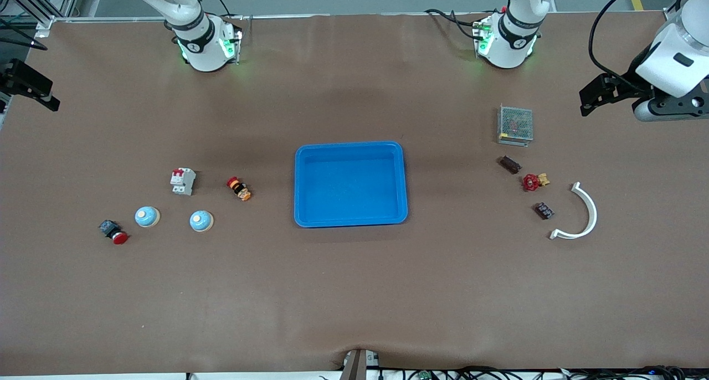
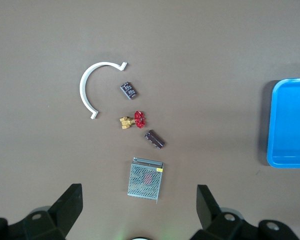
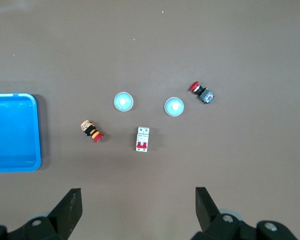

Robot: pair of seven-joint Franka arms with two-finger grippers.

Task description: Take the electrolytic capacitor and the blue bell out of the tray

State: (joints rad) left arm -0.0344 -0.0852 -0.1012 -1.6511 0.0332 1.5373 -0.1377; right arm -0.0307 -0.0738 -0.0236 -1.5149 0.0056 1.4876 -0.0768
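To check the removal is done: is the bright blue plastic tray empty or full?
Empty. The bright blue plastic tray shows only its bare floor; nothing lies inside it.

tray [image 1: 350, 150] sits between 2 bells [image 1: 147, 216] and capacitors [image 1: 510, 164].

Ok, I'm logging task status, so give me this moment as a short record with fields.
tray: empty, mid-table
bells: two, on the table toward the right arm's end
capacitors: two dark ones, on the table toward the left arm's end, near the mesh box
left gripper: open, raised over the mesh box, waiting
right gripper: open, raised near the breaker, waiting
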